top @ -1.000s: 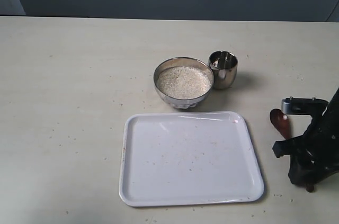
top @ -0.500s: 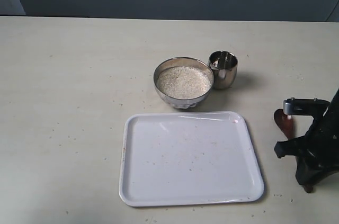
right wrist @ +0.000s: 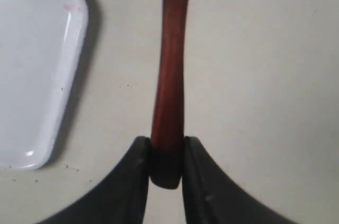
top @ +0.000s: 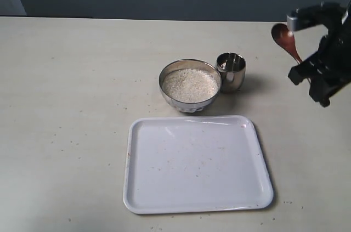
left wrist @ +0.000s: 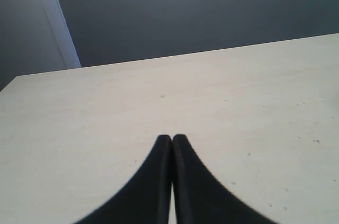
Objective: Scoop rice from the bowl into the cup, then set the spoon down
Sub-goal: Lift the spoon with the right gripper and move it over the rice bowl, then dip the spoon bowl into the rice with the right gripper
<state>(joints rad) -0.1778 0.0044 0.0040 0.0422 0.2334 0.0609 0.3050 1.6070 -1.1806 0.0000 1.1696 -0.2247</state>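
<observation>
right claw (right wrist: pixel 167 152) clamped on spoon (right wrist: pixel 170 65) handle end, spoon aloft, well right of cup (top: pixel 231 72) | left claw (left wrist: pixel 172 144) together, empty | spoon likely light, stiff, smooth: end grip may let it pivot

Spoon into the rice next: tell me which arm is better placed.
Right looks better placed. The right gripper is shut on the spoon by its handle, in the air on the side of the bowl where the cup stands. The left gripper is shut on nothing, and its camera shows only table.
</observation>
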